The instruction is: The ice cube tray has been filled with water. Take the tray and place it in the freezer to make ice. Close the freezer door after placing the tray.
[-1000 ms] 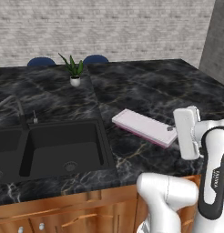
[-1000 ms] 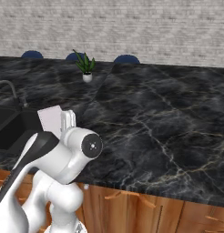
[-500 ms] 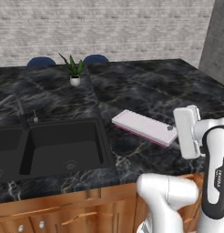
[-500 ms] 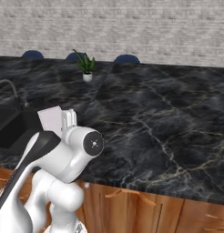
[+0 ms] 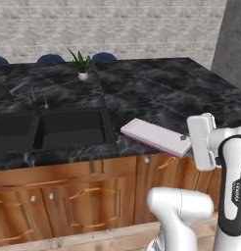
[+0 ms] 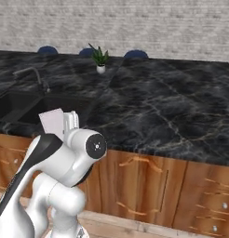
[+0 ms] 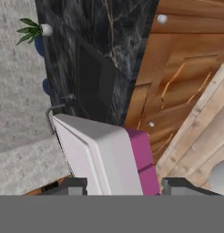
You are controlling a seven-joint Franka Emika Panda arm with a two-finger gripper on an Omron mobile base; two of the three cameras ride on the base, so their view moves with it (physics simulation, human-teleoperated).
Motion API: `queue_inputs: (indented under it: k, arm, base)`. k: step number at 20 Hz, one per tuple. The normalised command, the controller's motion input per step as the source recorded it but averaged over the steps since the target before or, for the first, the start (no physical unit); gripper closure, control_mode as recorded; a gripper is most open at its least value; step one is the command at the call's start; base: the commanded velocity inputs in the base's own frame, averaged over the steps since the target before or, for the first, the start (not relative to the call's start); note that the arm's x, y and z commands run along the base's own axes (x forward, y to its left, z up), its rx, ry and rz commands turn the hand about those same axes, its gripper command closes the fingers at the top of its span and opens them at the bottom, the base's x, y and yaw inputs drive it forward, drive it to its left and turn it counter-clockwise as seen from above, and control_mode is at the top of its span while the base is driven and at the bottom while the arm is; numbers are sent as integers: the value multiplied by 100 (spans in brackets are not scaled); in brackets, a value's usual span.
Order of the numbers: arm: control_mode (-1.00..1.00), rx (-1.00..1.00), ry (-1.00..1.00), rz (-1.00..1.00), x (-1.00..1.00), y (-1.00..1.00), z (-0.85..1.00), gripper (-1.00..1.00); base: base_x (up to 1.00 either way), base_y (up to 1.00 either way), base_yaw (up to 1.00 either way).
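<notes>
The ice cube tray (image 5: 156,137) is a thin pale pinkish slab with a magenta underside. It hangs level in the air over the counter's front edge, pointing left from my gripper (image 5: 187,141), which is shut on its right end. In the right base view a pale corner of the ice cube tray (image 6: 53,122) sticks up behind the arm's elbow. In the hand view the ice cube tray (image 7: 102,157) runs away from my gripper (image 7: 123,186), with a dark fingertip (image 7: 71,185) on either side. A slate-grey wall (image 5: 234,44) rises at the far right; the freezer is out of view.
A black marble counter (image 5: 156,93) holds a dark double sink (image 5: 54,128) with a faucet (image 5: 30,93) at the left. A small potted plant (image 5: 82,63) stands at the back. Brown wooden cabinet fronts (image 5: 68,201) run below the counter, and blue chair backs (image 5: 104,57) show behind it.
The whole picture has shifted: the base has backed away from the counter, so the cabinet fronts now show. The tray stays in the shut gripper and has come away with it.
</notes>
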Motion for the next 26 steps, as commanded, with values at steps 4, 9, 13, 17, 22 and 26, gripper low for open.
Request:
queue_inputs:
  k: [4, 9, 13, 17, 22, 26]
  arm:
    - [100, 0, 0, 0, 0, 0, 0, 100]
    - [100, 0, 0, 0, 0, 0, 0, 100]
    - [100, 0, 0, 0, 0, 0, 0, 100]
    - [100, 0, 0, 0, 0, 0, 0, 100]
    - [100, 0, 0, 0, 0, 0, 0, 100]
    - [100, 0, 0, 0, 0, 0, 0, 100]
  base:
    - [-62, 0, 28]
    - [-31, 1, 45]
    - [-12, 4, 55]
    - [-1, 6, 58]
    - [4, 13, 65]
    - [22, 23, 67]
